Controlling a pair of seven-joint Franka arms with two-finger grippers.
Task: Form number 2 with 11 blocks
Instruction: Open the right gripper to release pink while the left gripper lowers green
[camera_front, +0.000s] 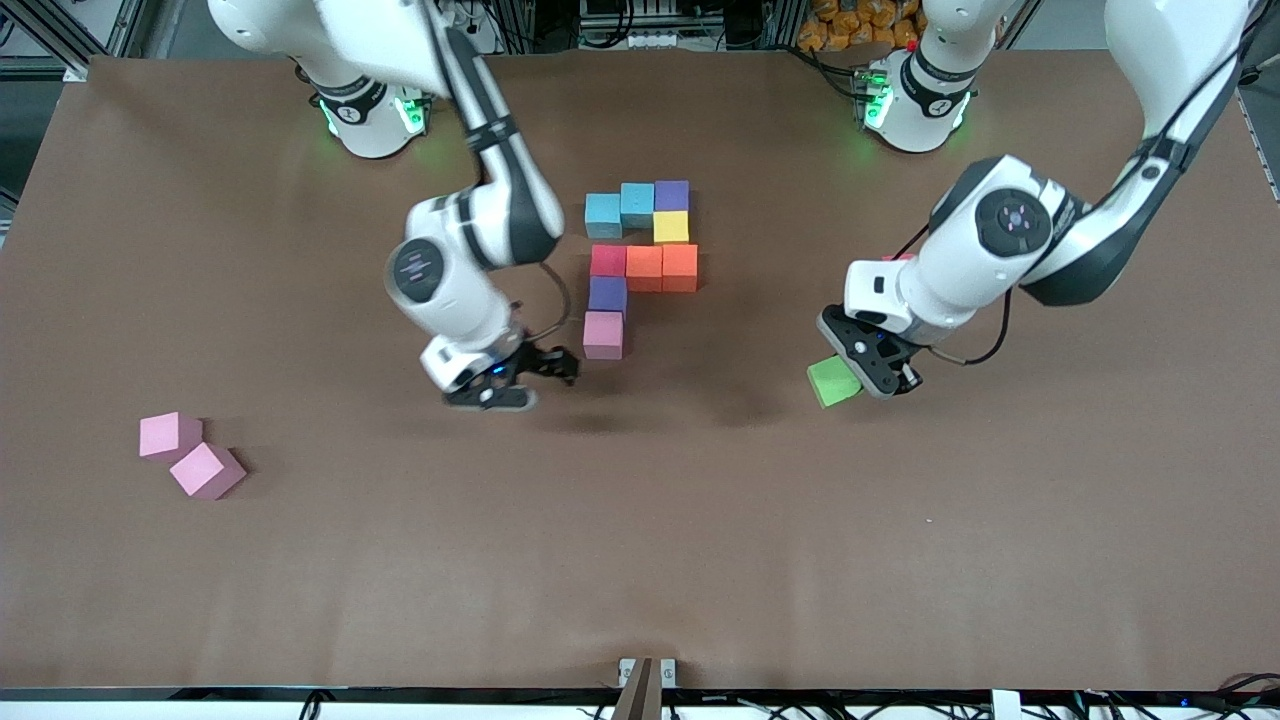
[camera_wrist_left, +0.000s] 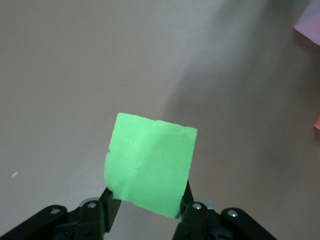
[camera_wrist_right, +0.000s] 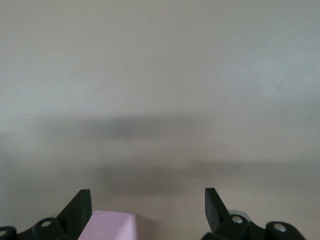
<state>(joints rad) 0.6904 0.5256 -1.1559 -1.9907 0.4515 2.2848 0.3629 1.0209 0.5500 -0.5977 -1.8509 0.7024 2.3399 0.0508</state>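
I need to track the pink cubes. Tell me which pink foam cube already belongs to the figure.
The pink foam cube touching the purple cube, at the figure's end nearest the front camera. The two other pink cubes lie loose toward the right arm's end.

My left hand (camera_front: 858, 372) grips a green block (camera_front: 834, 382) above the table (camera_front: 640, 560); my right hand (camera_front: 520, 378) hangs spread beside the pink block (camera_front: 603, 335).

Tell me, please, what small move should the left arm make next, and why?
Probably it should carry the green block toward the pink block at the near end of the figure. The left tool is shut on the green block, up over bare table, toward the left arm's end. Nine blocks are placed; the bottom row is missing two. The right tool is open and empty beside the pink block.
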